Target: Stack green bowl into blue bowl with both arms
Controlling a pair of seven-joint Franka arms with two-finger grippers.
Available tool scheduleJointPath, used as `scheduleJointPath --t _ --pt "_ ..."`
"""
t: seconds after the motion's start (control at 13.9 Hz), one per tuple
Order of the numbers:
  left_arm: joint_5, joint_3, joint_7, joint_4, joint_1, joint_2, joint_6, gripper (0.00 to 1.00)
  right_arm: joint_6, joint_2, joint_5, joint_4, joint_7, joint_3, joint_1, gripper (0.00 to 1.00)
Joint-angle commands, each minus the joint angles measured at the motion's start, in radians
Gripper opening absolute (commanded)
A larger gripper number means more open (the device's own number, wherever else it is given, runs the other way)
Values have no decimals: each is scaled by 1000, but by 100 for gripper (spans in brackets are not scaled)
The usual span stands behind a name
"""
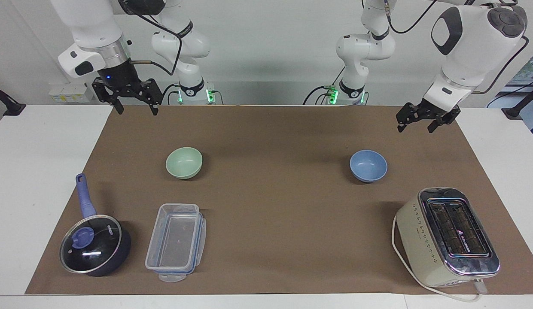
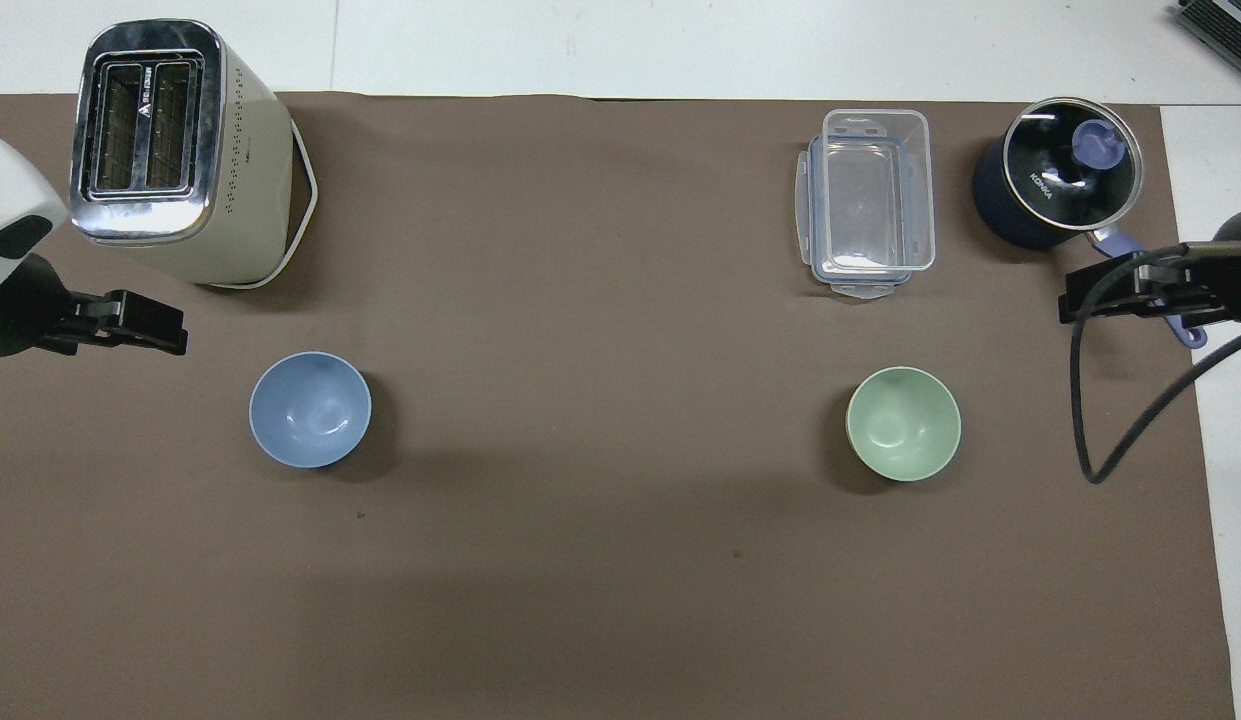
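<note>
Green bowl (image 1: 184,162) pale mint, upright; blue bowl (image 1: 368,165) periwinkle, upright.

The green bowl (image 1: 184,162) and blue bowl (image 1: 368,165) sit upright and empty, well apart, toward opposite arms' ends.

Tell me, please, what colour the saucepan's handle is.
The saucepan's handle is periwinkle blue, plain; the facing view shows it best.
</note>
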Motion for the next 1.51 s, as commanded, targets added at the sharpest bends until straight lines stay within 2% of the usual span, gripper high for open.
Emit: scheduleJointPath --t 0.0,0.93,1.01,1.22,1.44 --pt "9 2 9 13 2 -3 -22 100 -12 5 20 12 -16 4 -13 100" --pt "9 17 1 1 17 -7 -20 100 -12 5 20 12 -16 4 -13 100" --pt "-1 17 12 -64 43 -36 6 100 -12 5 20 12 -16 4 -13 100" --pt "-3 19 16 -270 41 -101 197 100 -12 5 20 12 -16 4 -13 100" --pt "-3 17 12 -420 31 -93 369 100 -12 5 20 12 -16 4 -13 100"
